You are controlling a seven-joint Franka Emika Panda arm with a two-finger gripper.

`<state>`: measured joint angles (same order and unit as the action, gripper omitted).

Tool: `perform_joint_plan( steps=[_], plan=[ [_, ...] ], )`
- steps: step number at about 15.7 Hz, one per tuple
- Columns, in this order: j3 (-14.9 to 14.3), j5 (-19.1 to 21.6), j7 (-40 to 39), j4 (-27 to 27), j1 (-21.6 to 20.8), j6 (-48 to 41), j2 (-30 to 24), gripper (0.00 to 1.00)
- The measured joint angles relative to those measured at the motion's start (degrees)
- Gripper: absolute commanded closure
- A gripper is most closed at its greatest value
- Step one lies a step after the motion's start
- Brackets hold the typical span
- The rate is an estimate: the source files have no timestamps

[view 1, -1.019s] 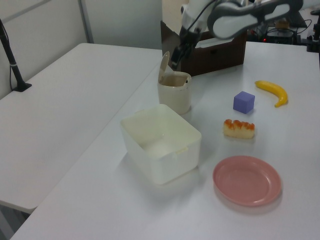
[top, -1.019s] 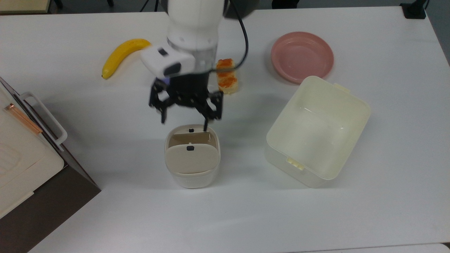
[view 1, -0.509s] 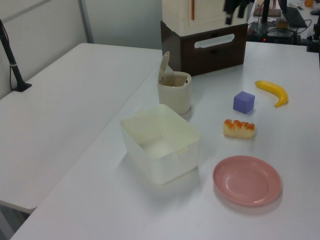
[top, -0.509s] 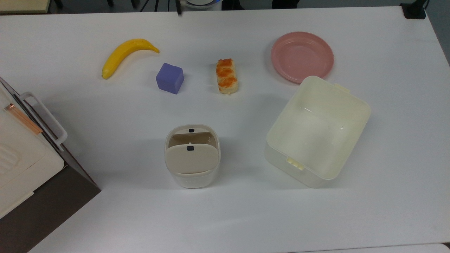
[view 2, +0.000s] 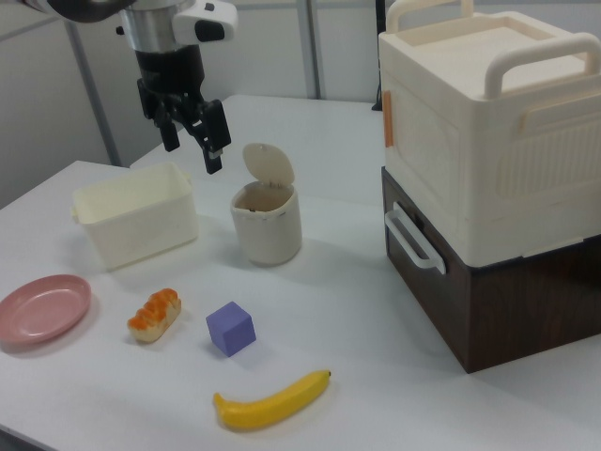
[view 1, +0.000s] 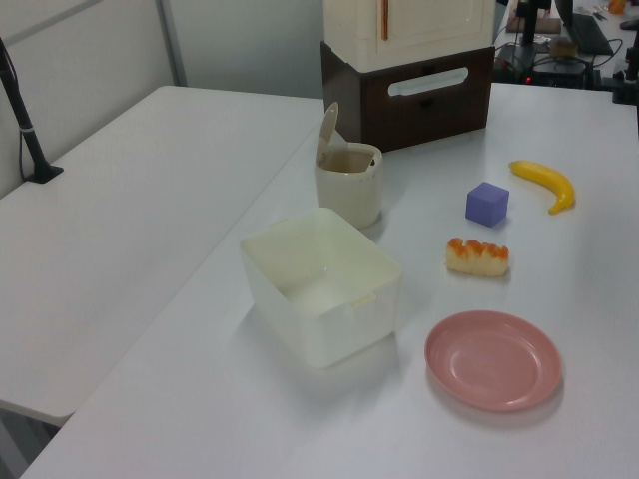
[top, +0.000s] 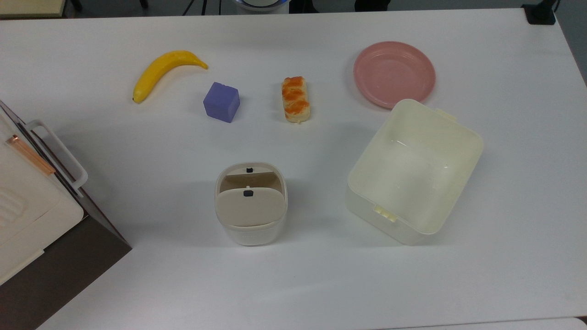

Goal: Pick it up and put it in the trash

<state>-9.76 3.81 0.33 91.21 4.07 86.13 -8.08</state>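
In the right view, going from the frame's left, a pink plate (view 2: 42, 308) and a bread stick (view 2: 154, 315) are lying on the desk (view 2: 329, 310), with a cream box (view 2: 136, 225) behind them. At the upper left the pincer (view 2: 193, 158) is hanging in the air above the box's right end, its fingers spread wide with nothing visible between them. Right of it the trash (view 2: 268, 225) is standing with its lid (view 2: 268, 167) tipped up. A purple cube (view 2: 231, 328) and a banana (view 2: 272, 402) are lying nearer the camera.

I cannot tell where the paper wad is lying; most likely it is sitting inside the trash. Such a wad is probably feather-light, soft and crushable, so it calls for a gentle pinch across its middle, low against whatever it is resting on.
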Motion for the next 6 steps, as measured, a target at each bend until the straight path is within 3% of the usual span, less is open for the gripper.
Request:
perform_joint_plan(
  steps=[6],
  plan=[
    [0.25, 0.1, -0.26, 0.62, -3.19, 3.81, 2.86, 0.0]
  ],
)
